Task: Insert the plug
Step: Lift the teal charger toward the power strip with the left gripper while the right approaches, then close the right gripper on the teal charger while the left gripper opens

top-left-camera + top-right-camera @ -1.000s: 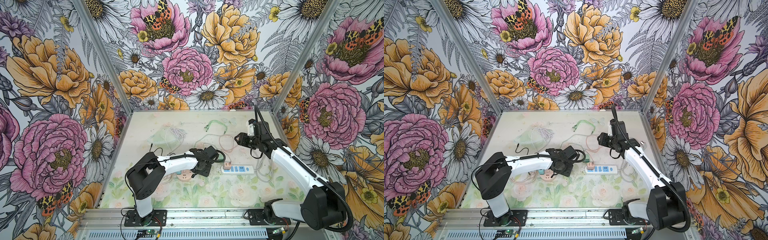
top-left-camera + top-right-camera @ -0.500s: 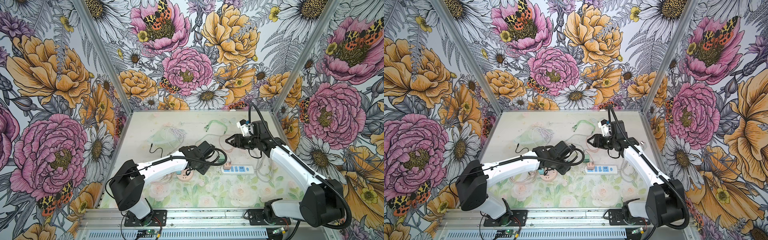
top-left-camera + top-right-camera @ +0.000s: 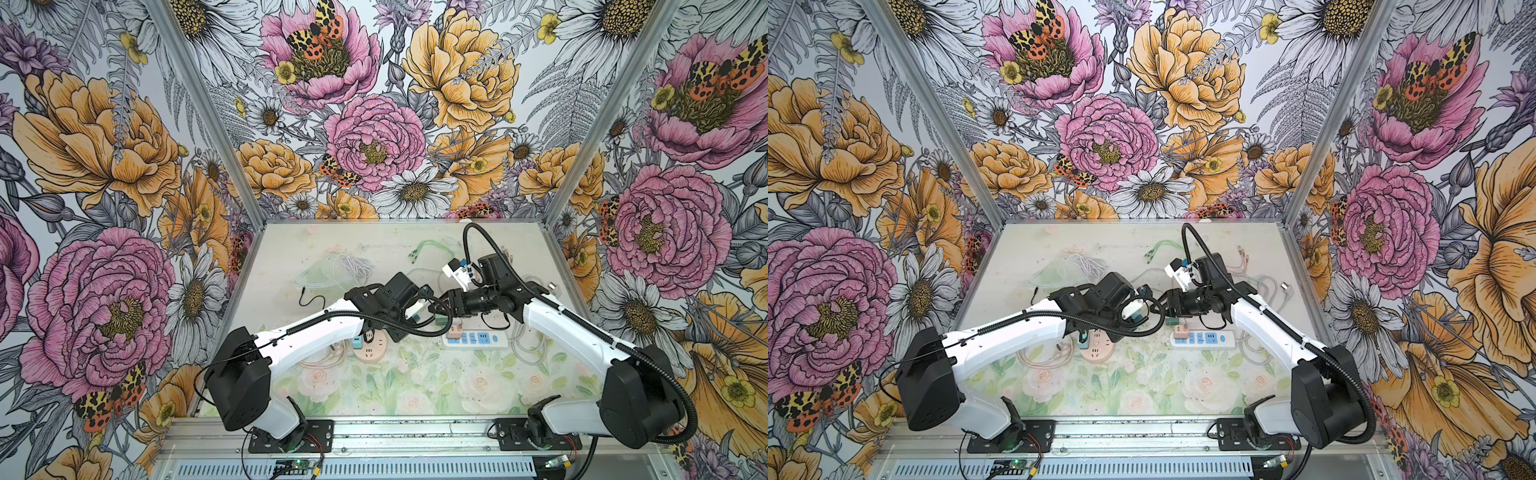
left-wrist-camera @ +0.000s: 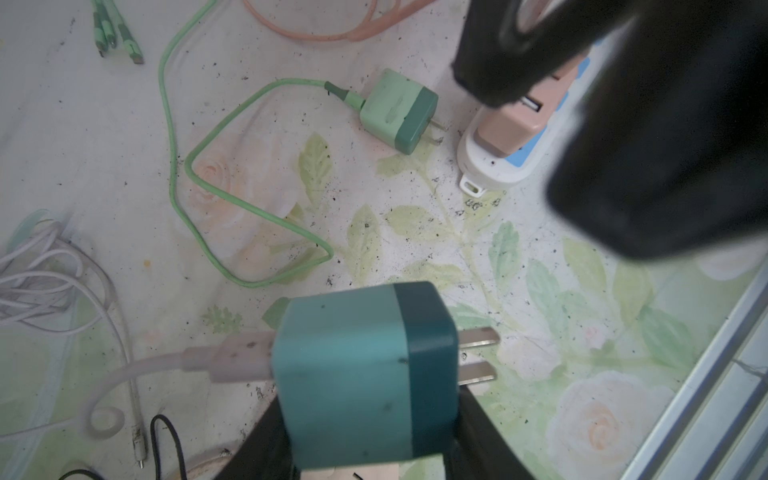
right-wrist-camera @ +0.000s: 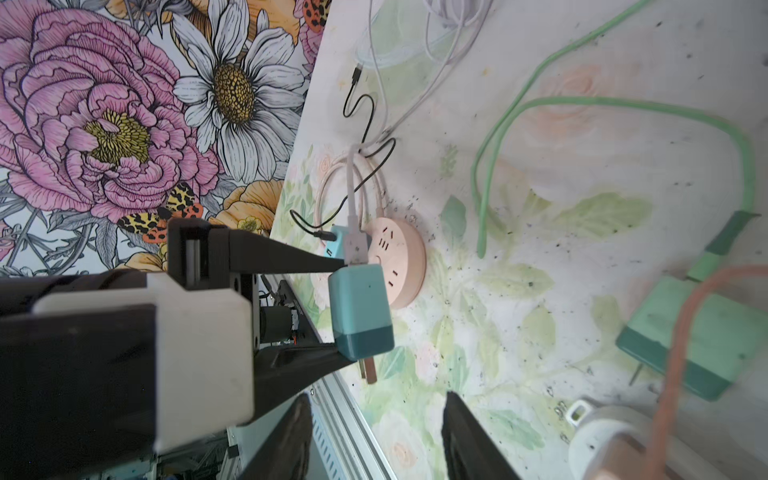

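Two bare prongs [image 4: 478, 337] stuck out of the teal plug [image 4: 365, 374], which you held off the table [image 4: 104, 137] near the end of the white power strip [image 4: 494, 166] that bore the pink adapter [image 4: 515, 120]. By my judgement they could jam crooked, or shove the loose strip aside, if you came in tilted; the trailing white cable [image 4: 158, 363] could also twist the plug. Your left gripper [image 5: 345, 309] pinched the plug by its sides. Your right gripper [image 5: 378, 397] hung close by, jaws spread and empty. A green charger [image 4: 399, 110] lay beside that same end of the strip, possibly in your way.
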`<state>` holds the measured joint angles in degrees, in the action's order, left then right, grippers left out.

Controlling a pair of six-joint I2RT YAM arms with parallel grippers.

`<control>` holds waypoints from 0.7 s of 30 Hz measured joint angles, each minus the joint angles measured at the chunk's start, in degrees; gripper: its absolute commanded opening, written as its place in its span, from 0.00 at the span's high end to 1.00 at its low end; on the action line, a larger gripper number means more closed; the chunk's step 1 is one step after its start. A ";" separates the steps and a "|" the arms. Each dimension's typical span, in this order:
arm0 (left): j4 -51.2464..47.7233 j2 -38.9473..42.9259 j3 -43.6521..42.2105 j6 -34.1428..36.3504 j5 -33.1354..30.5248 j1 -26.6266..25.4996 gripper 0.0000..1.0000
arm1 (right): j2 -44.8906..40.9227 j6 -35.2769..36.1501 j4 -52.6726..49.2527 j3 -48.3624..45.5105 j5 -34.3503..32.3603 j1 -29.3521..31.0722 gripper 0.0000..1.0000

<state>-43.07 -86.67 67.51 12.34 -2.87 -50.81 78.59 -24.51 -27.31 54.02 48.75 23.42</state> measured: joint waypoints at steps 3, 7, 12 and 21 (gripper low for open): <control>0.02 -0.07 0.50 1.29 0.85 -0.02 0.56 | 1.60 0.20 0.20 -0.44 0.63 1.31 0.48; 0.02 -0.07 0.74 2.34 1.14 -0.44 0.56 | 3.43 0.22 0.90 -0.52 1.07 1.90 0.48; -0.22 -0.07 0.74 3.08 1.29 -0.96 0.56 | 5.75 0.20 2.12 -0.50 2.32 2.54 0.48; -1.22 -0.07 0.76 3.21 1.18 -1.11 0.56 | 7.89 -0.48 4.74 -0.50 4.96 2.95 0.53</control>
<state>-44.29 -86.74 68.27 15.55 -1.69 -51.92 86.48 -24.99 -22.57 53.52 53.71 26.37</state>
